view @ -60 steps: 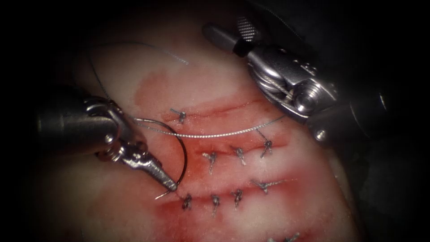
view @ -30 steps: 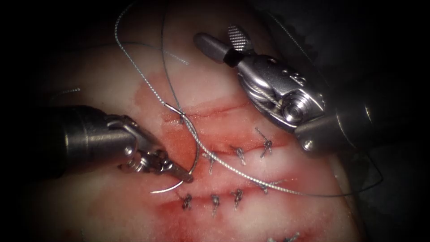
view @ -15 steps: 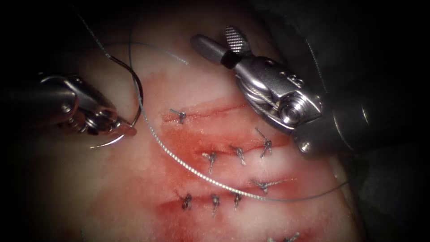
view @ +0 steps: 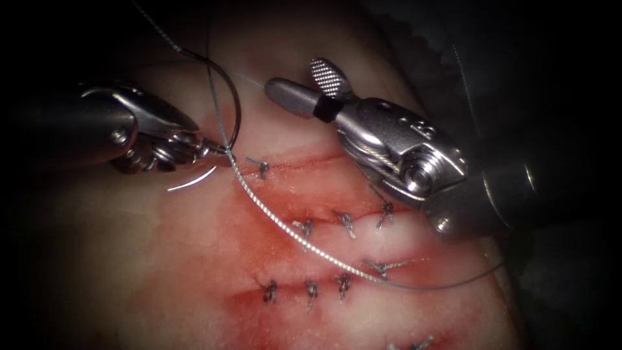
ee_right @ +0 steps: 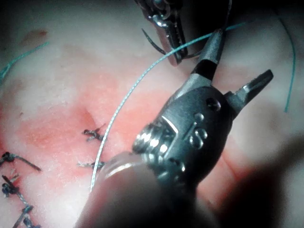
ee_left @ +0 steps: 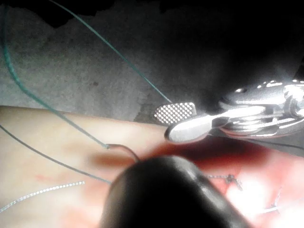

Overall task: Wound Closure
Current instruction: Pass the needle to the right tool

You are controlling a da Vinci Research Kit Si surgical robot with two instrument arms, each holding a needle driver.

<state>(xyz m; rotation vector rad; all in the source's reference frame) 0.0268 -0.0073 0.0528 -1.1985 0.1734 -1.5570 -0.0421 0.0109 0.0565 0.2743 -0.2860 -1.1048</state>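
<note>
My left tool [view: 217, 150] is shut on the curved needle [view: 238, 116], about a third of the way back from its tip. The needle hangs free above the tissue [view: 162, 259], just left of the top cut's [view: 304, 157] left end. Thread [view: 285, 225] trails from the needle's tail and sweeps down and to the right across the stitched cuts. My right tool [view: 291, 74] hovers open above the top cut and holds nothing. In the right wrist view its jaws [ee_right: 244, 52] stand apart beside the left tool [ee_right: 166, 23], the needle [ee_right: 151, 42] and the thread [ee_right: 137, 85].
Several knotted stitches [view: 348, 223] close the lower cuts, and one stitch [view: 261, 167] sits at the top cut's left end. Red fluid [view: 272, 194] stains the tissue around them. The right tool's wrist [view: 414, 165] lies over the cuts' right ends.
My left tool carried the needle up and left off the lower cut, then right toward the top cut, drawing thread along. The right tool edged left and its jaws stayed about as wide open.
</note>
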